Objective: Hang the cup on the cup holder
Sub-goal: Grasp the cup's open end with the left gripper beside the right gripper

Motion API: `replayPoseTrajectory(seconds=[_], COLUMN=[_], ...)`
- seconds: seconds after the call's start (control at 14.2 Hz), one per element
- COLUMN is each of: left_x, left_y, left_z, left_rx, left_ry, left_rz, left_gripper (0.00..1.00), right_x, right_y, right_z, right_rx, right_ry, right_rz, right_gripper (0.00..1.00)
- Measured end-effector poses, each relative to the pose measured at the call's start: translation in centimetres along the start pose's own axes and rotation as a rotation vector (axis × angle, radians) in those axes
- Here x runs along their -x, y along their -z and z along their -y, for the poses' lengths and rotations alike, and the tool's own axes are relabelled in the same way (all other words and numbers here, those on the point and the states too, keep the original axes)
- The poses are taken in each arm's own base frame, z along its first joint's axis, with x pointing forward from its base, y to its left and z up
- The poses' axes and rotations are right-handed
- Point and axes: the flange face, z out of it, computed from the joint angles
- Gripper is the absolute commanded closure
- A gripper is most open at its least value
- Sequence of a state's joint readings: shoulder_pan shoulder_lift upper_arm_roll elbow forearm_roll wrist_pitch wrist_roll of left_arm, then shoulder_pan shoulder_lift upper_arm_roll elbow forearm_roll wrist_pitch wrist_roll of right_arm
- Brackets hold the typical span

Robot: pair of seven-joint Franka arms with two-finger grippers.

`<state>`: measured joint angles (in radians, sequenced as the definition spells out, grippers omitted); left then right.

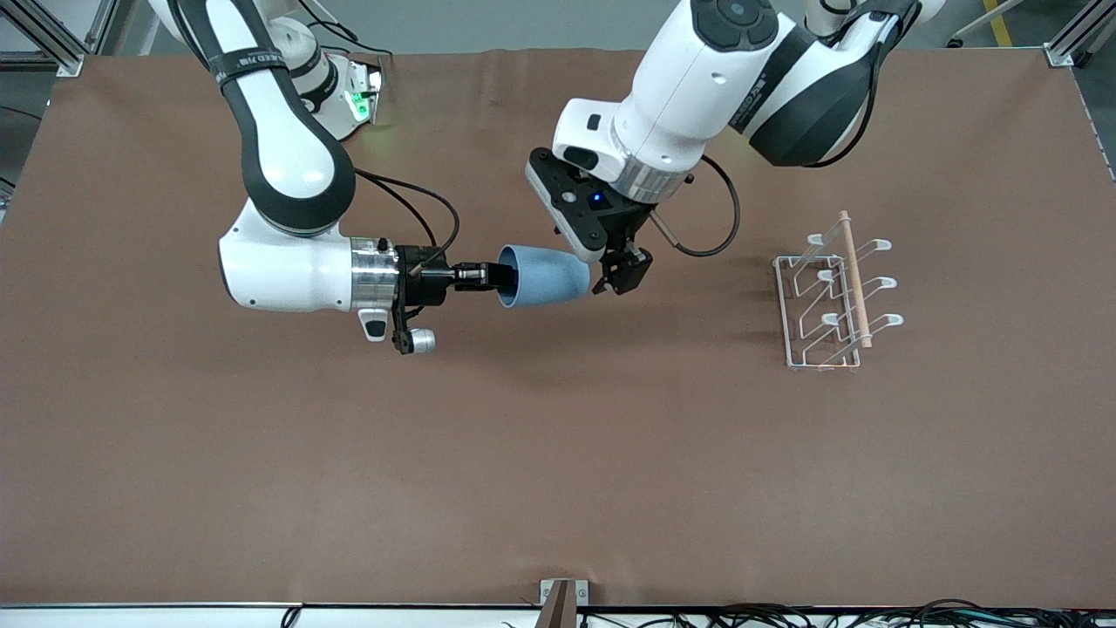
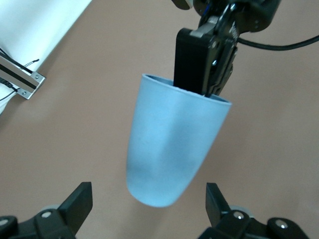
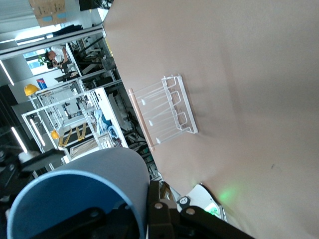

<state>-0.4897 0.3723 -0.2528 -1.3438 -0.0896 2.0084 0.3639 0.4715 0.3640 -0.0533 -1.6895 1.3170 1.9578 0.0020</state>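
**Cup held in mid-air between both arms**

The right end effector [image 1: 488, 276] grips the rim of the light-blue cup [image 1: 545, 276], one finger inside the mouth and one outside, holding it sideways above the middle of the worktop [image 1: 558, 453]. The left end effector [image 1: 621, 272] sits at the cup's closed base with its fingers [image 2: 75, 201] spread wide (not touching it). The cup holder [image 1: 828, 296] stands on the worktop toward the left arm's end, well apart from the cup.
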Motion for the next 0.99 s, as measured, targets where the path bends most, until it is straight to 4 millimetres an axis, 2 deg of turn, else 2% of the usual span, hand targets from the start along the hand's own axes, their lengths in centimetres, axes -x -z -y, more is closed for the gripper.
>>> replayPoseTrajectory(seconds=[0.35,0.56,0.7,0.85,0.99], left_x=[-1.3,-1.3,-1.4,-1.6,-1.7], left_y=[-2.8,-3.6,-4.1,-5.1,-6.0], left_z=[-1.1,-1.1,-1.1,-1.2,-1.4], left_rx=[0.001,0.005,0.006,0.007,0.004], left_ry=[-0.026,-0.025,-0.025,-0.03,-0.038], left_rz=[-0.045,-0.042,-0.044,-0.049,-0.045], left_gripper=[0.0,0.0,0.04,0.19,0.46], right_x=[-0.1,-0.1,-0.2,-0.2,-0.3], right_y=[0.1,0.2,0.1,0.1,0.1], right_z=[-0.1,-0.1,-0.2,-0.3,-0.3], right_rx=[0.0,0.0,0.0,0.001,0.001], right_ry=[-0.002,-0.003,-0.004,-0.005,-0.005], right_rz=[0.011,0.01,0.009,0.01,0.006], right_gripper=[0.98,0.97,0.97,0.97,0.96])
